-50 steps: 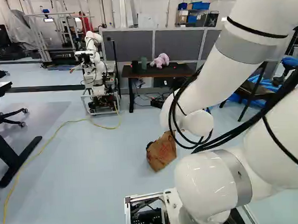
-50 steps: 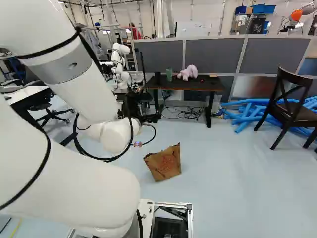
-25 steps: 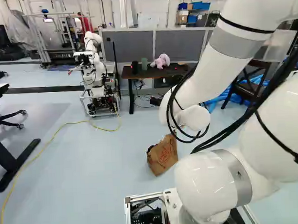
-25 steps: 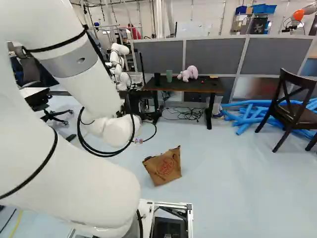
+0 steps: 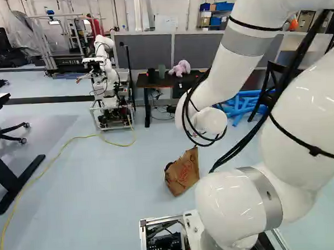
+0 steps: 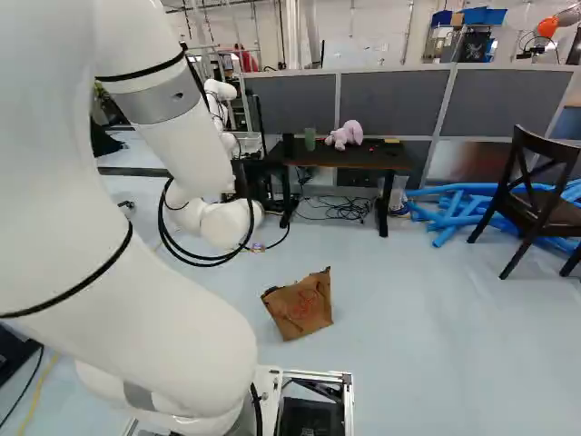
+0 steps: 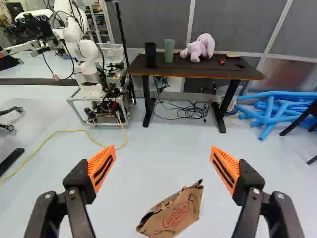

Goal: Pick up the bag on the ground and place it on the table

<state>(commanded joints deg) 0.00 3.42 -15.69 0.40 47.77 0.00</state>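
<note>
- Since the picture from one second ago, the arm point(image 5: 223, 66) has swung: its forearm sits farther left and its wrist end higher in the left base view, while in the right base view the forearm and wrist end sit farther right, with the wrist end also higher.
- The background in both base views has not shifted, so the base has not moved.
- The gripper point(image 7: 162, 152) is open wide, its two orange pads point(image 7: 102, 168) well apart with nothing held between them.
- The brown paper bag point(image 7: 173, 215) lies tilted on the floor, apart from the gripper. In the wrist view it shows between the two fingers; in the base views it is on the floor between the base and the table point(image 7: 198, 72).
- On the dark table are a purple plush toy point(image 7: 200, 47), a green cup point(image 7: 169, 50) and a black cup point(image 7: 150, 54). Black cables point(image 7: 188, 110) lie tangled on the floor beneath it.
- Beside the table stands another robot point(image 7: 89, 59), with a yellow cord point(image 5: 67, 142) running over the floor.
- Blue tubes point(image 6: 440, 218) lie between the table and a dark chair point(image 6: 536, 195).
- Behind the table is a grey partition point(image 6: 390, 104).
</note>
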